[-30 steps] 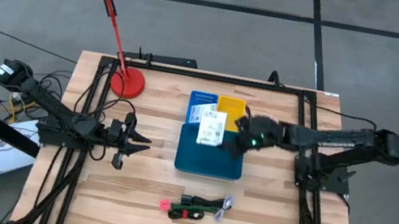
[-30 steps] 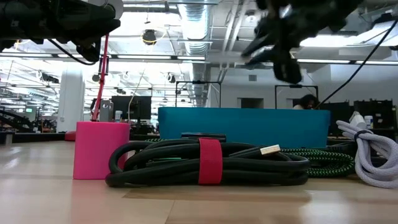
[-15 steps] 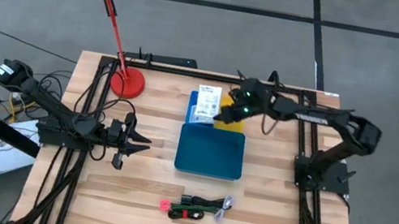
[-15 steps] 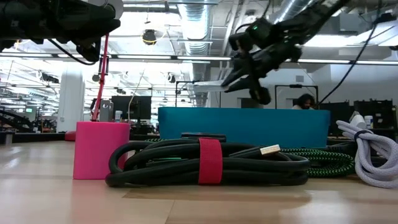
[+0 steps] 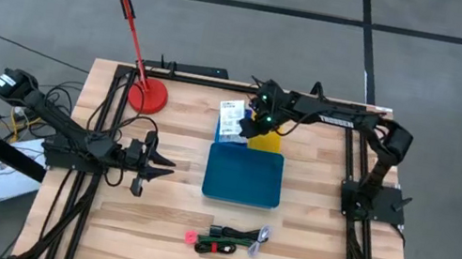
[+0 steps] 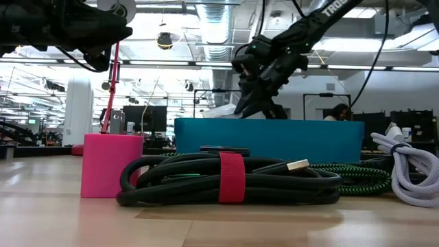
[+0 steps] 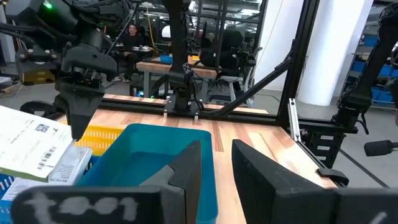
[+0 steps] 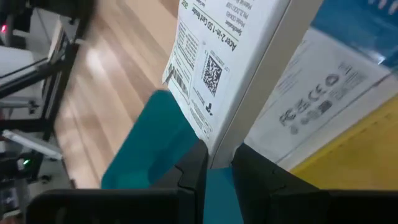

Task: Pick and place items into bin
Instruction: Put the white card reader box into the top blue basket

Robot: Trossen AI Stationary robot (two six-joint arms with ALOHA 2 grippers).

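Note:
My right gripper (image 5: pixel 249 125) is shut on a flat white printed packet (image 5: pixel 231 111) above the small blue tray (image 5: pixel 220 134). That tray holds a second white packet (image 8: pixel 323 102). The yellow tray (image 5: pixel 267 141) sits beside it, and the large teal tray (image 5: pixel 244 175) lies just nearer. Near the table's near edge lie the pink block (image 5: pixel 191 237), a black cable bundle with a red strap (image 6: pixel 226 180) and a white cable (image 6: pixel 411 168). My left gripper (image 5: pixel 163 163) waits open over the table's left part. My right gripper pinches the white packet between its two fingers at one edge (image 8: pixel 214 140), coming from above and slanting down. The packet is lifted clear and juts out tilted from the fingers toward the table's left, over the blue tray and the packet lying in it.
A red desk lamp stands with its base (image 5: pixel 148 96) at the far left of the table. A green-and-black braided cable (image 6: pixel 357 180) lies by the bundle. Black frame rails run along the table's edges. Bare wood shows between the left gripper and the teal tray.
My right gripper, still shut on the packet, has swung from above the teal tray toward the table's far edge and left, ending over the small blue tray and lower than before. The packet travelled with it. The left arm has kept still.

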